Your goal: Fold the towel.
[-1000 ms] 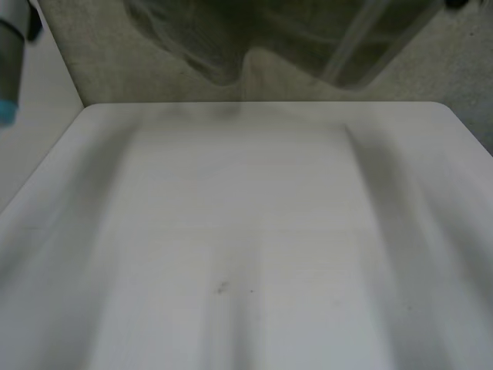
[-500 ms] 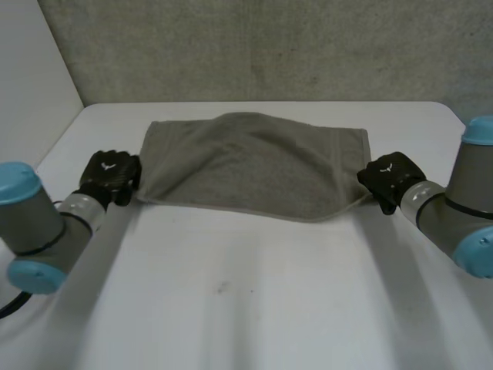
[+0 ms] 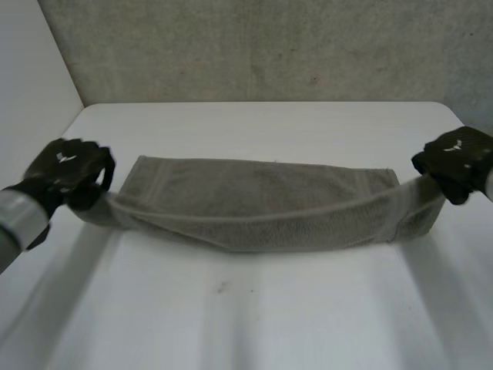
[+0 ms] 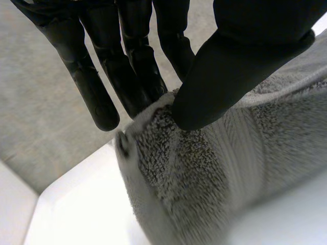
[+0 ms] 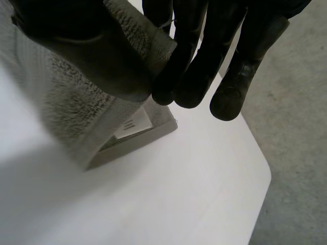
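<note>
A grey-green towel (image 3: pixel 254 206) stretches across the white table (image 3: pixel 254 308), folded over on itself, its near edge lifted and sagging in the middle. My left hand (image 3: pixel 68 171) pinches the towel's left end a little above the table. In the left wrist view the thumb (image 4: pixel 230 66) presses the towel (image 4: pixel 204 173) against the fingers (image 4: pixel 133 71). My right hand (image 3: pixel 456 160) pinches the right end. In the right wrist view its fingers (image 5: pixel 204 66) and thumb clamp the towel's corner (image 5: pixel 82 97), with a white label (image 5: pixel 130 125) below it.
A grey carpeted floor (image 3: pixel 254 46) lies beyond the table's far edge. The table's rounded far corner (image 5: pixel 263 168) lies beside my right hand. The near half of the table is bare white surface.
A second ago the towel hung high over the table. Half a second ago it lay down between the hands. Now both hands have moved apart and nearer, drawing its near edge towards me.
</note>
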Tool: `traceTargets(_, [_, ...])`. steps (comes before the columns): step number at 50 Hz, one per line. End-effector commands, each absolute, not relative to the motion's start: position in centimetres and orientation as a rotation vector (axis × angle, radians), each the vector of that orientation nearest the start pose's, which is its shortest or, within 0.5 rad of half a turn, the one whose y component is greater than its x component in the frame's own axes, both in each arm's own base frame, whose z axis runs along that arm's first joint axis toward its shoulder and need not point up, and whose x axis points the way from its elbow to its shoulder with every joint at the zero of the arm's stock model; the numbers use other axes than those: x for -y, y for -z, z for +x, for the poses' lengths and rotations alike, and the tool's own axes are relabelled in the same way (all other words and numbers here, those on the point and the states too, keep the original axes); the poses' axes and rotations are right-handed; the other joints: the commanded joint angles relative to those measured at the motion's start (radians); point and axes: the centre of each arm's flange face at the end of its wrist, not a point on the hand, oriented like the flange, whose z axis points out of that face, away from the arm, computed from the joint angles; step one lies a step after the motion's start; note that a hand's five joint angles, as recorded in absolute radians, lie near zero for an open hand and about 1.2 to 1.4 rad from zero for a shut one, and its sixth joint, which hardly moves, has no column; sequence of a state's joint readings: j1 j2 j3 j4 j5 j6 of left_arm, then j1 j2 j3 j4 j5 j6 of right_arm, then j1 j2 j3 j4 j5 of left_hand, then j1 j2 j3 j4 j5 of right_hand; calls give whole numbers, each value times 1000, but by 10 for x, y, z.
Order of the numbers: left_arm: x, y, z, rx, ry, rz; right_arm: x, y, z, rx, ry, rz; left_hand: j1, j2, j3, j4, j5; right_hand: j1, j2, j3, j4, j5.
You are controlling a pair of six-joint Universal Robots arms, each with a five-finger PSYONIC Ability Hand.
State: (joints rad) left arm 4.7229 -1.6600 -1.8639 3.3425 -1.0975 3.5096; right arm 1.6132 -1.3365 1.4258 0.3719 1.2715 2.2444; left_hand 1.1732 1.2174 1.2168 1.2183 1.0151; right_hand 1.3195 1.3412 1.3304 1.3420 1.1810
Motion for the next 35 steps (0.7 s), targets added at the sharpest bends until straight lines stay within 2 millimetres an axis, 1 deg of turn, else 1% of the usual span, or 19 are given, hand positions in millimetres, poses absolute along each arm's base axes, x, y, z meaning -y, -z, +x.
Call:
traceTargets(1, [365,-183,-207,-2286,2078,905,367,-218,201,-2464,1766,-1519,223,179,179,178,207,77,55,66,54,41])
traceTargets(2, [383,-179,-208,-2273,2081,872,378,-211,204,-2479,1779,-1498,223,179,179,178,207,77,55,66,54,41])
traceTargets(3, [383,-178,-209,-2273,2081,871,378,-211,205,-2479,1779,-1498,223,179,179,178,207,77,55,66,54,41])
traceTargets(5, [411,-168,-219,-2240,2107,863,400,-199,208,-2505,1809,-1424,223,179,179,178,207,77,55,66,54,41])
traceTargets(6, [411,-168,-219,-2240,2107,863,400,-199,208,-2505,1809,-1423,223,179,179,178,207,77,55,66,54,41])
traceTargets(7, [421,-163,-227,-2226,2124,877,408,-192,212,-2511,1822,-1400,223,179,179,178,207,77,55,66,54,41])
traceTargets(8, [421,-163,-227,-2226,2125,877,408,-192,212,-2511,1822,-1400,223,179,179,178,207,77,55,66,54,41])
traceTargets(10, [435,-156,-241,-2210,2146,899,419,-185,218,-2527,1854,-1368,223,179,179,178,207,77,55,66,54,41])
traceTargets(11, [436,-156,-241,-2210,2146,899,419,-185,218,-2527,1854,-1368,223,179,179,178,207,77,55,66,54,41])
traceTargets(13, [449,-149,-243,-2198,2141,874,429,-180,218,-2561,1900,-1342,223,179,179,178,207,77,55,66,54,41])
traceTargets(16, [454,-145,-246,-2192,2141,868,434,-178,218,-2574,1930,-1326,223,179,179,178,207,77,55,66,54,41])
traceTargets(18, [460,-136,-252,-2181,2146,865,441,-172,220,-2590,1984,-1322,223,179,179,178,207,77,55,66,54,41])
traceTargets(25, [470,-123,-255,-2165,2160,860,446,-168,224,-2608,2031,-1302,223,179,179,178,207,77,55,66,54,41])
traceTargets(26, [470,-121,-255,-2169,2157,863,446,-167,224,-2608,2031,-1293,223,179,179,178,207,-437,-458,-448,-459,-473])
traceTargets(27, [470,-121,-255,-2169,2157,863,446,-167,224,-2608,2031,-1293,223,179,179,178,207,-442,-463,-453,-464,-478])
traceTargets(28, [469,-119,-257,-2176,2155,868,444,-165,227,-2609,2021,-1296,-96,-140,-140,-141,-113,-1145,-1167,-1156,-1167,-1181])
traceTargets(29, [467,-119,-259,-2184,2152,876,443,-164,228,-2611,2016,-1297,-855,-899,-899,-900,-872,-1145,-1167,-1156,-1167,-1181])
traceTargets(33, [457,-120,-270,-2199,2152,911,440,-166,229,-2617,2009,-1287,-999,-1043,-1042,-1044,-1015,-1145,-1167,-1156,-1167,-1181])
traceTargets(35, [454,-124,-269,-2209,2146,910,438,-170,229,-2617,2005,-1270,-999,-1043,-1042,-1044,-1015,-1145,-1167,-1156,-1167,-1181])
